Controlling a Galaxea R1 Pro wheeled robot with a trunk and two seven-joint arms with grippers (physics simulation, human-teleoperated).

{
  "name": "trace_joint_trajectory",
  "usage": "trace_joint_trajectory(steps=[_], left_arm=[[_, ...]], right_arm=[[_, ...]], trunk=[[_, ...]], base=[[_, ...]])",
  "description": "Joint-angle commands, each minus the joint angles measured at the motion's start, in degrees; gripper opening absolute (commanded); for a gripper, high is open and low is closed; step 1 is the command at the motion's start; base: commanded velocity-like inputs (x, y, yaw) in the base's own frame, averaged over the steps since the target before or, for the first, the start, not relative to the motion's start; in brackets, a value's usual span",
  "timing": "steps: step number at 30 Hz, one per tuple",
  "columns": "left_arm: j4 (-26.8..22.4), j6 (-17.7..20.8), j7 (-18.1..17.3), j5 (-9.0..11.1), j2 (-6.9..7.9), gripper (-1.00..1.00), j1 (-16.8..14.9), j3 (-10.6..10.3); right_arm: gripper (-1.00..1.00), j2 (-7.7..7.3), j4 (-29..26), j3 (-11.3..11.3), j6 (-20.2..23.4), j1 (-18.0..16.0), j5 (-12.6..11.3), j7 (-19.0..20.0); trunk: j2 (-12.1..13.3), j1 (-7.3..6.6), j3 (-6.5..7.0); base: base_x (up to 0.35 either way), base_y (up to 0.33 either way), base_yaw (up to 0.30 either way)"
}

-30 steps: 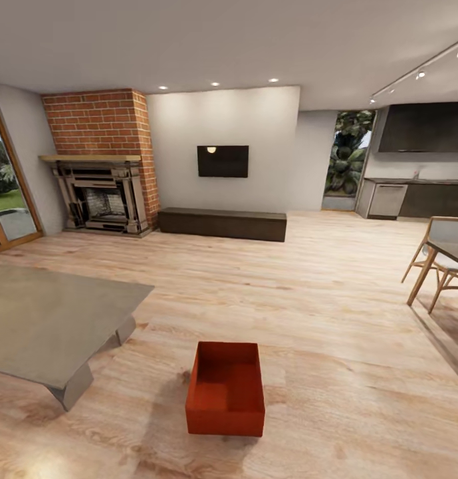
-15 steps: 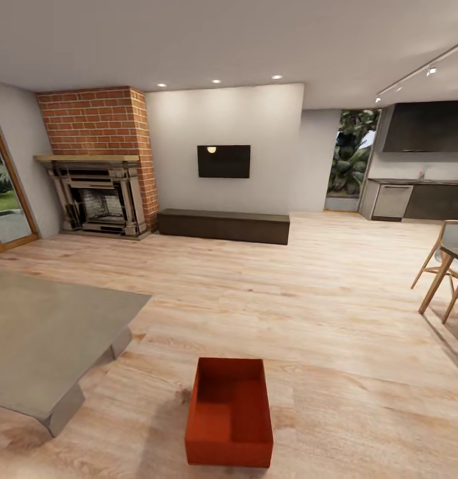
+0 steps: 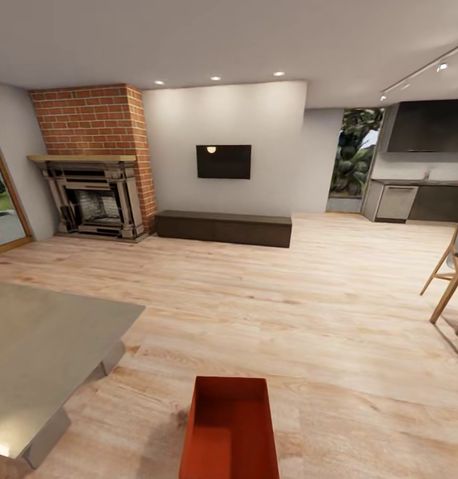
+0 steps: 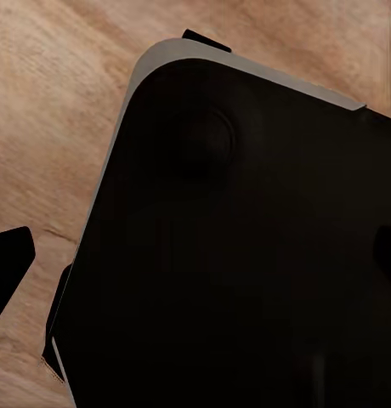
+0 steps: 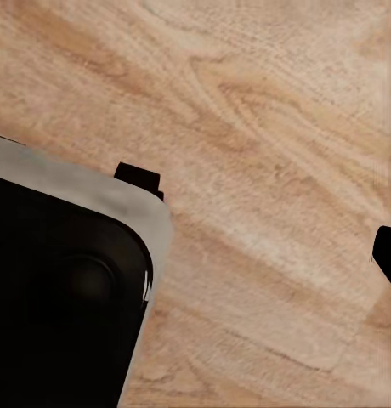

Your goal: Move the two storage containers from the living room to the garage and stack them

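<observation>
Room: living room, light wood planks [image 3: 335,319], brick fireplace [image 3: 96,166], wall TV [image 3: 223,161].
Table: grey low table [image 3: 42,346], left of box.
Container: red-orange storage container [image 3: 230,432], open top, on planks at frame bottom, centre.
Grippers: left & right, can't tell if spread or closed; wrist cams show dark robot base [image 4: 246,255] over wood.

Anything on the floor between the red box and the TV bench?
No: in the head view, bare wood planks run from the box to the bench.

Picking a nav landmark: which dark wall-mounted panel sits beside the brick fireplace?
The TV, centred on the pale wall above the low dark bench; the larger dark panel hangs over the kitchen counter.
</observation>
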Motion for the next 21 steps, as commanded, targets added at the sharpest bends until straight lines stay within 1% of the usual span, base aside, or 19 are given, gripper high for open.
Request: trace_joint_trajectory(steps=[1,15,21], left_arm=[[-0.03,-0.12,0.05,0.17,-0.01,1.0,-0.03,0.08],[-0.03,-0.18,0.05,0.25,-0.01,1.0,-0.05,0.13],[-0.11,-0.43,-0.01,0.33,0.03,1.0,-0.06,0.09]], right_arm=[[1.0,0.02,0.18,0.39,-0.29,-0.07,0.01,-0.24],[1.0,0.02,0.18,0.4,-0.29,-0.07,-0.05,-0.16],[1.0,0.02,0.18,0.39,-0.29,-0.07,-0.11,-0.15]], trunk=[[-0.02,0.03,-0.05],[-0.02,0.03,-0.05],[-0.02,0.03,-0.05]], base=[[0.323,0.0,0.0],[0.313,0.0,0.0],[0.046,0.0,0.0]])
